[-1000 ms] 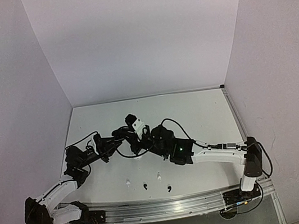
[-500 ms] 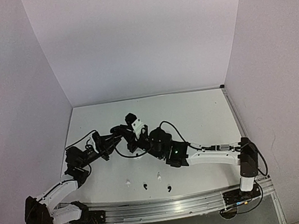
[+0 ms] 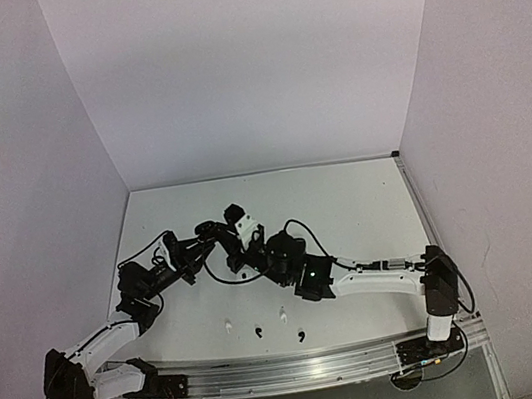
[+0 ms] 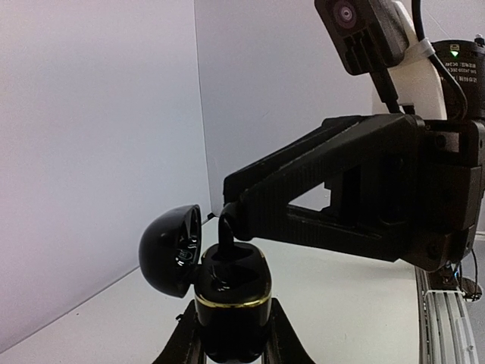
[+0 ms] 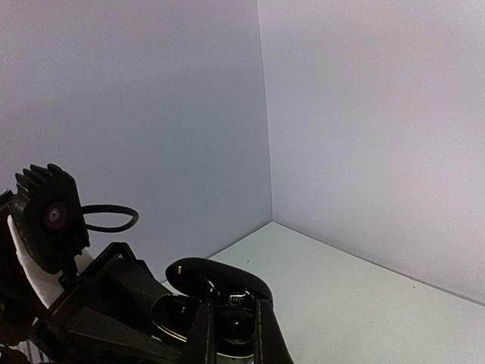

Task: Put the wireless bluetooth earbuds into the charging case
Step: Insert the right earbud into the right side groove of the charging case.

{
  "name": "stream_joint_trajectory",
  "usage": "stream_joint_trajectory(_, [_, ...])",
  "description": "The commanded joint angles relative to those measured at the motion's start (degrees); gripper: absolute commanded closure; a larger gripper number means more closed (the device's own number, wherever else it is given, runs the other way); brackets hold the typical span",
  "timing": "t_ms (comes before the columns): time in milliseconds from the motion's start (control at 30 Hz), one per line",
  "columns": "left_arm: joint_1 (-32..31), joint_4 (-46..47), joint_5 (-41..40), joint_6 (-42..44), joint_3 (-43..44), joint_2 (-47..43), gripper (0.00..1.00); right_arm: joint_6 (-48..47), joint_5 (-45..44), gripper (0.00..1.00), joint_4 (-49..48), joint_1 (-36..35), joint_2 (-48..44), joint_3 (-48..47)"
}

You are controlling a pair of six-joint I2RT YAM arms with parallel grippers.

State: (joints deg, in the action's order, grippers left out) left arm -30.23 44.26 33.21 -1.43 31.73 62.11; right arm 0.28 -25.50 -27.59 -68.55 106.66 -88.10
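Midway, left fingers are clamping the open case, right fingers are pinching an earbud into it, and four earbuds are waiting by the near edge.

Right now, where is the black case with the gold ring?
In the left wrist view the case sits bottom centre, lid open, held by the left gripper, with the right gripper holding a black earbud at its top.

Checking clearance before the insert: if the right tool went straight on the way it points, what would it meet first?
Probably the open charging case held by the left tool: its raised lid sits just beyond the right tool and its earbud, though depth is unclear.
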Motion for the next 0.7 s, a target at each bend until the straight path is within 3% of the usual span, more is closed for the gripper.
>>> stream_joint_trajectory(0, [0.01, 4.88, -2.70, 0.08, 1.21, -0.45, 1.00, -4.09, -0.39, 1.00, -1.28, -1.15, 0.94, 0.09])
stream_joint_trajectory(367, [0.00, 1.22, -0.62, 7.89, 2.16, -0.01, 1.00, -2.29, -4.29, 0.99, 6.22, -1.67, 3.29, -4.19])
stream_joint_trajectory(500, [-0.02, 0.51, -0.30, 7.94, 2.29, 0.10, 1.00, -0.80, -5.10, 0.72, 9.67, -1.67, 3.81, -6.26])
stream_joint_trajectory(667, [0.00, -0.83, -0.64, 5.89, 2.02, -0.14, 1.00, -0.72, -6.03, 0.65, 11.36, -1.70, 3.05, -7.23])
